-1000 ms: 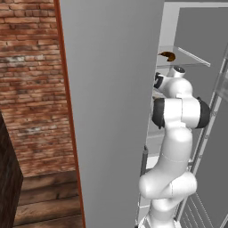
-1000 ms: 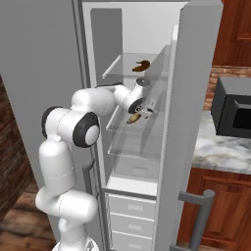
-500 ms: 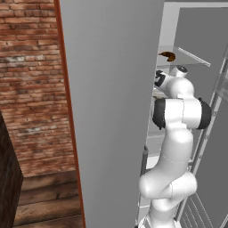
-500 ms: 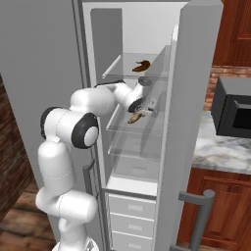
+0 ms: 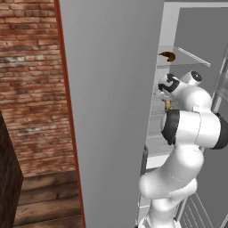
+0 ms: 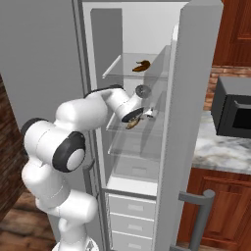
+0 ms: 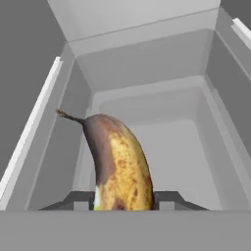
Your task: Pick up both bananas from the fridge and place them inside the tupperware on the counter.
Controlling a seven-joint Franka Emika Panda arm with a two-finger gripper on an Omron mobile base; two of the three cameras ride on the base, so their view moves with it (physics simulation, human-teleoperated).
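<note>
Inside the open fridge (image 6: 196, 73), the jaws pinch one banana (image 7: 120, 166) at its lower end, over a middle glass shelf (image 6: 132, 132). The second banana (image 6: 141, 66) lies on the top shelf (image 6: 122, 72), near its front edge.

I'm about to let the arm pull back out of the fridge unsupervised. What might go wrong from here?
The gripper pinches the banana near one end, so the long free part may swing or slip. Withdrawing, it could brush the glass shelf or the open door. The second banana sits one shelf higher and needs another reach.
</note>
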